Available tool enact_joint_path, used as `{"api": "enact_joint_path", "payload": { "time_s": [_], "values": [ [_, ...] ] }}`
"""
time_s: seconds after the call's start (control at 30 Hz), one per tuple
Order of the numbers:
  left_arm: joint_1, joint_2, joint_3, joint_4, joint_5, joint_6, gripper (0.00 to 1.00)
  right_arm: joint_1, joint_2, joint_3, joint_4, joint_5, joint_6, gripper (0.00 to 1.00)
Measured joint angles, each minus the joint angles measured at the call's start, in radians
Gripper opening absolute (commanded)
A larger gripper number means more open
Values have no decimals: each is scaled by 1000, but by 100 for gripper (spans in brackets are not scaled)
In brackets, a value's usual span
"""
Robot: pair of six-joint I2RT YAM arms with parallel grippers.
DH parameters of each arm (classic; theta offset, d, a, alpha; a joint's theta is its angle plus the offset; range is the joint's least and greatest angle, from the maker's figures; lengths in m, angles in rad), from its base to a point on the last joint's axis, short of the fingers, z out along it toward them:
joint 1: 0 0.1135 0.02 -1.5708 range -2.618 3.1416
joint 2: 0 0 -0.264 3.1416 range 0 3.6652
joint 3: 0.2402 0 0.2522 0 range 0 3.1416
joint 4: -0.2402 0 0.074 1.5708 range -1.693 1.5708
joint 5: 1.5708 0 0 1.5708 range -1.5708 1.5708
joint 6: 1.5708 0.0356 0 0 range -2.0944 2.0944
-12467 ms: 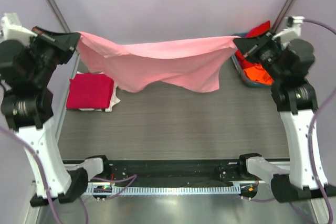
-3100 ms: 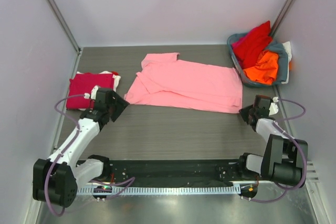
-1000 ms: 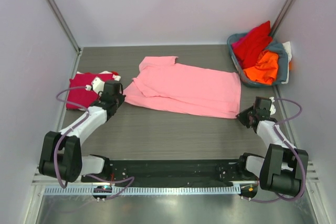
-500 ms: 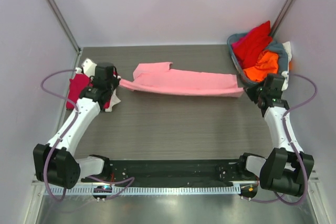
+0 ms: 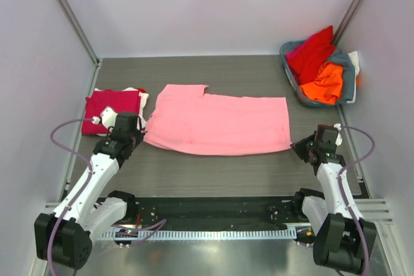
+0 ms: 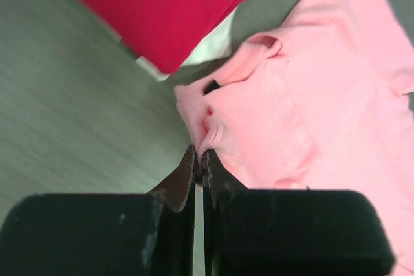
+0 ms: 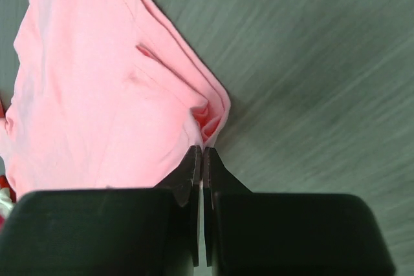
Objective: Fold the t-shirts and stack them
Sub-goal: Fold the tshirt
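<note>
The light pink t-shirt [image 5: 217,123] lies folded flat across the middle of the table. My left gripper [image 5: 137,139] is shut on its near left corner [image 6: 208,135]. My right gripper [image 5: 297,145] is shut on its near right corner [image 7: 207,121]. A folded crimson t-shirt [image 5: 111,110] lies on a white one at the left; both show in the left wrist view [image 6: 162,4]. Red [image 5: 312,48] and orange [image 5: 325,82] t-shirts sit in the basket.
The grey-blue basket [image 5: 350,82] stands at the back right corner against the wall. A metal frame post [image 5: 71,24] runs along the left wall. The dark wood-grain tabletop [image 5: 213,172] shows between the pink shirt and the arm bases.
Both grippers pulled the pink shirt's edge from the far side toward the near side. The shirt now lies flat and wider than the narrow strip of half a second ago.
</note>
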Motion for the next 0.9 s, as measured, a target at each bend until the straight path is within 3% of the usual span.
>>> {"api": "enact_joint_path", "payload": {
  "time_s": [0.27, 0.43, 0.47, 0.5, 0.57, 0.6, 0.73, 0.77, 0.9],
  "values": [
    [0, -246, -190, -78, 35, -45, 0, 0, -221, -73, -116, 34, 0, 1],
    [0, -333, -267, -131, 35, -92, 7, 0, -283, -77, -171, 46, 8, 4],
    [0, -347, -276, -145, 35, -101, 13, 0, -290, -77, -179, 51, 12, 7],
    [0, -363, -284, -157, 36, -109, 32, 0, -298, -77, -189, 57, 16, 23],
    [0, -391, -289, -173, 39, -124, 49, 0, -317, -76, -214, 74, 27, 46],
    [0, -401, -289, -178, 40, -129, 52, 0, -327, -76, -224, 84, 32, 49],
    [0, -425, -270, -191, 51, -117, 68, -1, -373, -49, -259, 124, 21, 51],
    [0, -417, -251, -195, 55, -108, 77, -1, -378, -34, -267, 133, 17, 51],
    [0, -358, -146, -186, 59, -40, 96, -3, -346, 54, -251, 142, -29, 50]
  ]
}}
